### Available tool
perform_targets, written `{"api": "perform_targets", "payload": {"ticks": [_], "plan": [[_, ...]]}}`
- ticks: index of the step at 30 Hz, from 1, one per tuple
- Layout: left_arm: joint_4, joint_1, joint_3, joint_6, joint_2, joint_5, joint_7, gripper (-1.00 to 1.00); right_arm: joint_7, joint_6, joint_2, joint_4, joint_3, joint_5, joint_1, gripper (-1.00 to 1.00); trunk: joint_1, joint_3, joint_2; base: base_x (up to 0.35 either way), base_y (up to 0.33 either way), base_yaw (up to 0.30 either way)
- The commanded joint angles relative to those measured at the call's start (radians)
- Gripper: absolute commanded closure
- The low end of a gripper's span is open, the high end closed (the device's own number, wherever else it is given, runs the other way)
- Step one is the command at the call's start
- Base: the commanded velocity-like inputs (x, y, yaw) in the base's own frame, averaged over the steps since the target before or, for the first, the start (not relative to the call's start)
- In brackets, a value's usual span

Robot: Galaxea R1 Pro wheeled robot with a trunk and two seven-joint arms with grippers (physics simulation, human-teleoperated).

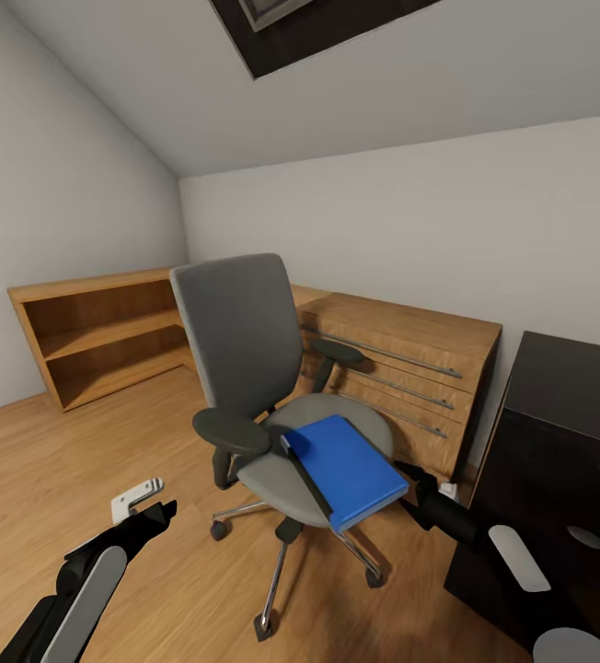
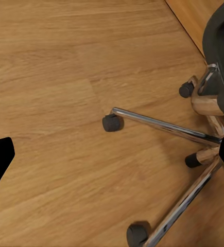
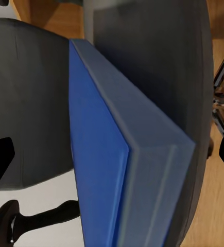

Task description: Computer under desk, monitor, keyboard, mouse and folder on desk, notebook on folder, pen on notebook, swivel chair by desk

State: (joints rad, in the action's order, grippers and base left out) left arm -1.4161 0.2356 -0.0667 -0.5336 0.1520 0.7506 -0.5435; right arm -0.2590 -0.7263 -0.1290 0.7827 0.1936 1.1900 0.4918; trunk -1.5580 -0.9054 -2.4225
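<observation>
Lying flat on the grey seat of the swivel chair (image 1: 245, 368), the blue folder (image 1: 351, 468) jutted past the seat's front edge. The right pincer (image 1: 422, 481) hovered just beside the folder's corner, fingers spread apart. The left pincer (image 1: 144, 502) hung open over the wooden floor (image 1: 61, 460), near the chair's castors (image 2: 112, 122).

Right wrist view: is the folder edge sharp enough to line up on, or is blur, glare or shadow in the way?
Right wrist view: the blue folder is close, its corner slightly soft, without glare, edges readable. Head view: even light, soft shadow under the swivel chair, wide-angle bending toward the frame's edges. Left wrist view: the chair's chrome legs carry mild highlights; floor grain stays crisp.
</observation>
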Motion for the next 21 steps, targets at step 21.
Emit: {"api": "perform_targets", "payload": {"ticks": [21], "plan": [[-0.001,0.001,-0.002,-0.002,0.001,0.01,-0.01,-1.0,-0.002,0.003,0.015,-0.001,0.004,-0.045,0.001,-1.0,0.0,-0.001,0.0,0.0,0.0,0.0]]}}
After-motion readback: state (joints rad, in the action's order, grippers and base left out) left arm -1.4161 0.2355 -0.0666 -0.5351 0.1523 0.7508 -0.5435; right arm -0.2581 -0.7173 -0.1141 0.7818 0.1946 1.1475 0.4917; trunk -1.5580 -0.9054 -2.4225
